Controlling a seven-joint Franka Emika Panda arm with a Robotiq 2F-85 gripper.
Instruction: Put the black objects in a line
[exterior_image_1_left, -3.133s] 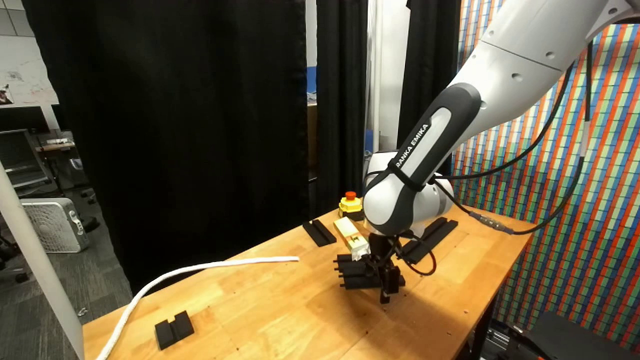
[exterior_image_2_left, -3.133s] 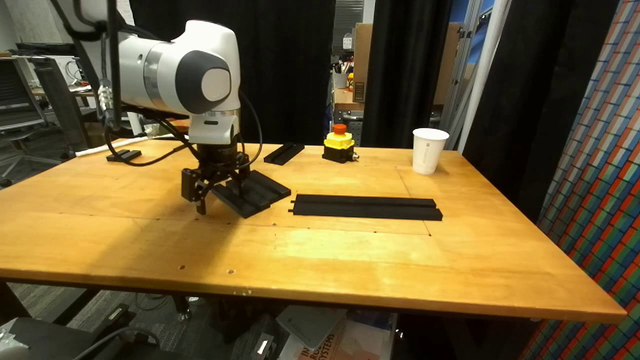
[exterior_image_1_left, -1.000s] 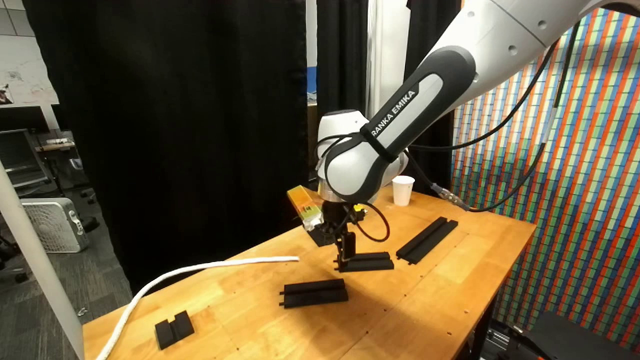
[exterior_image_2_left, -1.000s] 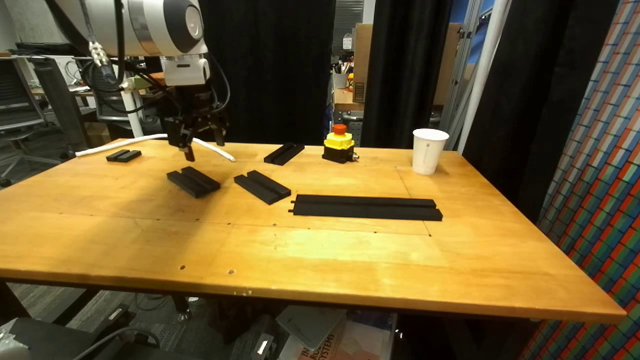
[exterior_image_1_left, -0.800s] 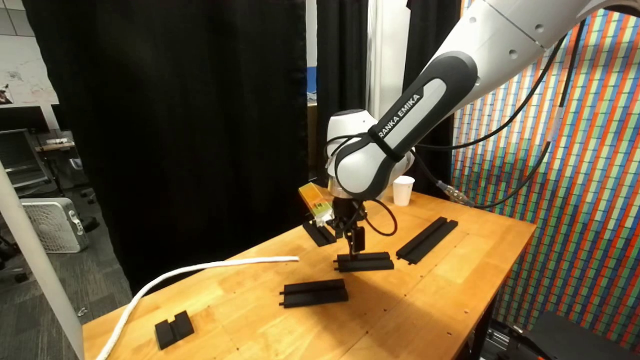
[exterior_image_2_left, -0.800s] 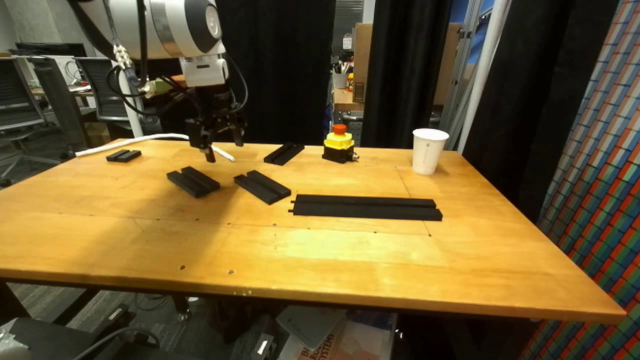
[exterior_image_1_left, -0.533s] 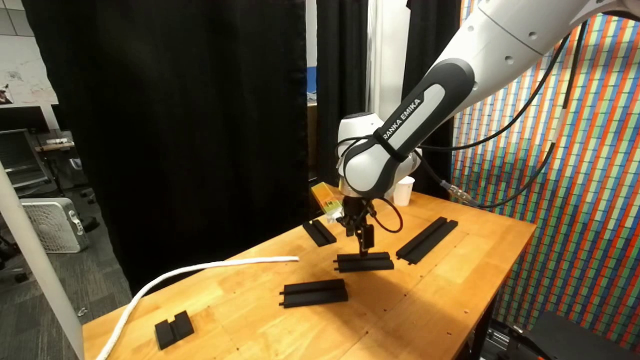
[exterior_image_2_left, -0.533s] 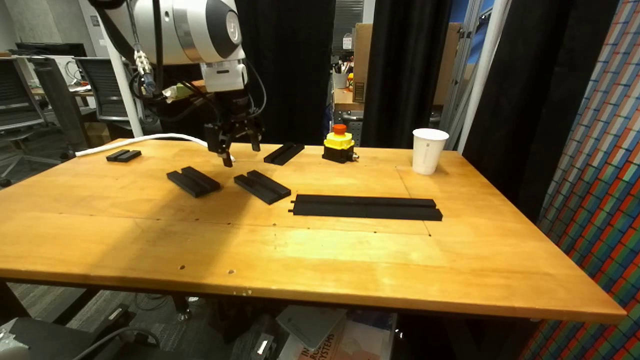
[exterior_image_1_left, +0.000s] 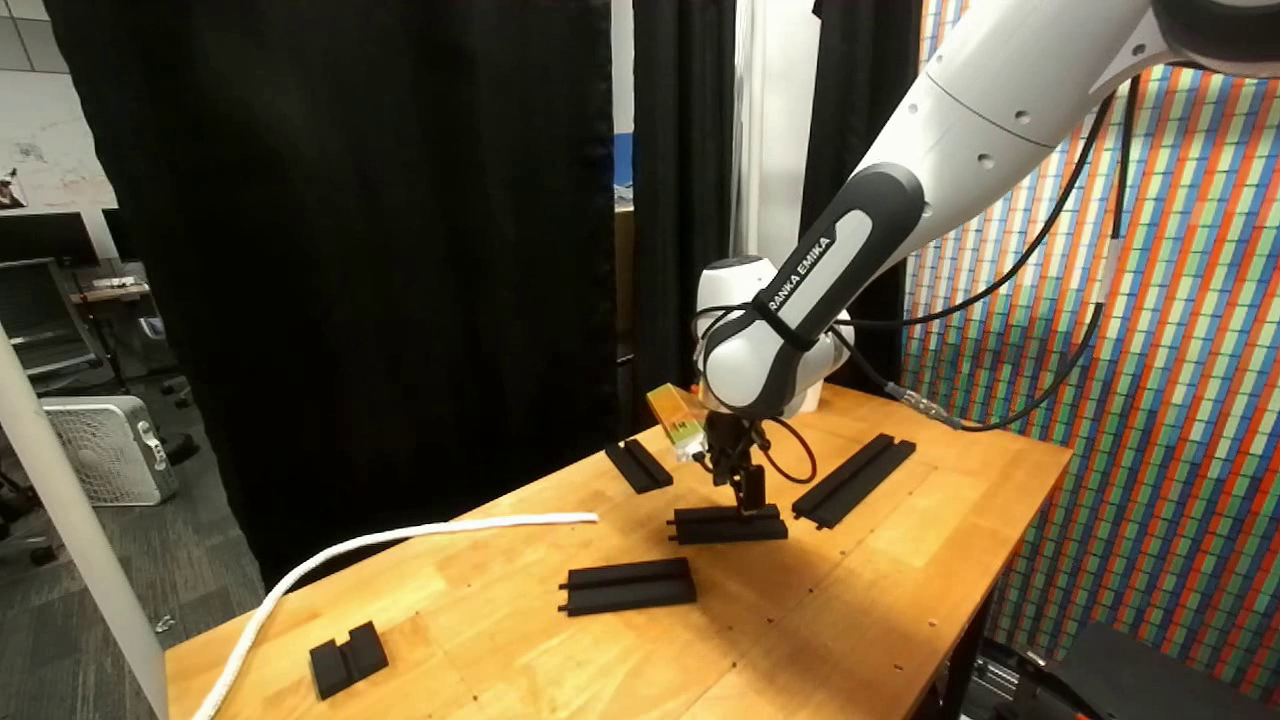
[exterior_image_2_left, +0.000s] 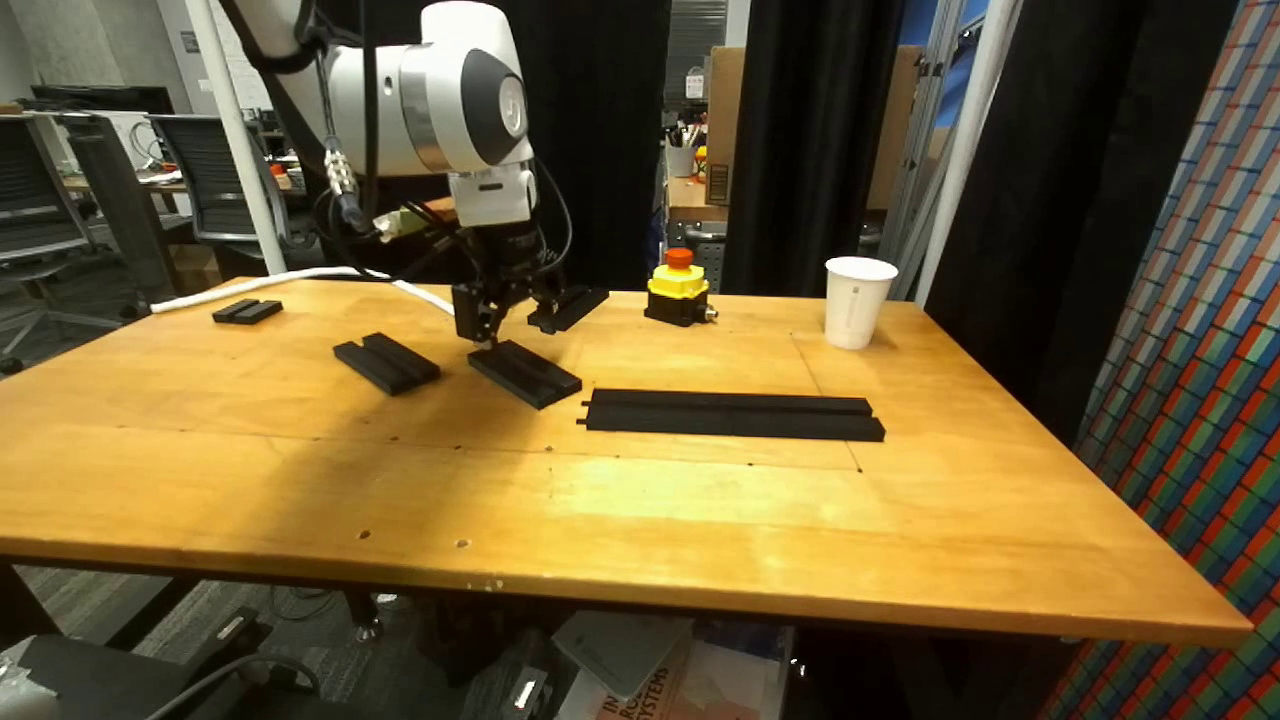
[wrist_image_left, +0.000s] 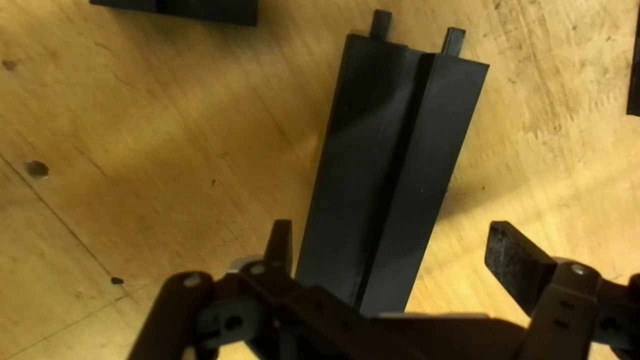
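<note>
**Gripper (wrist_image_left: 391, 235) over bar A (wrist_image_left: 372, 165), fingers (wrist_image_left: 517, 265) wide apart**

We take bar A as our landmark and letter the others B to E; all are black and lie flat on the wooden table (exterior_image_2_left: 700, 530). A is grooved lengthwise, two pegs (wrist_image_left: 381, 25) at one end. In the wrist view we see the fingers set wide: one just outside A's long edge, the other farther out past the opposite edge. In both exterior views the gripper is over A; whether a fingertip touches it, we cannot tell.

Positions about A, in an exterior view:
- Bar B (exterior_image_2_left: 387, 363): near A, to its left, apart, at a similar slant.
- Bar C (exterior_image_2_left: 735, 420), the longest: right of A and in front, turned at an angle, its pegged end near A's plain end. We cannot tell whether C is one bar or two end to end.
- Bar D (exterior_image_2_left: 578, 306): behind A, slightly right, partly covered by the gripper.
- Bar E (exterior_image_2_left: 247, 311), the shortest: behind A, well to its left.
- Yellow box with a red button (exterior_image_2_left: 679, 285): behind A, to the right.
- White cup (exterior_image_2_left: 855, 305): behind A, well to the right.
- White cord (exterior_image_2_left: 320, 272): behind A, off to the left.
</note>
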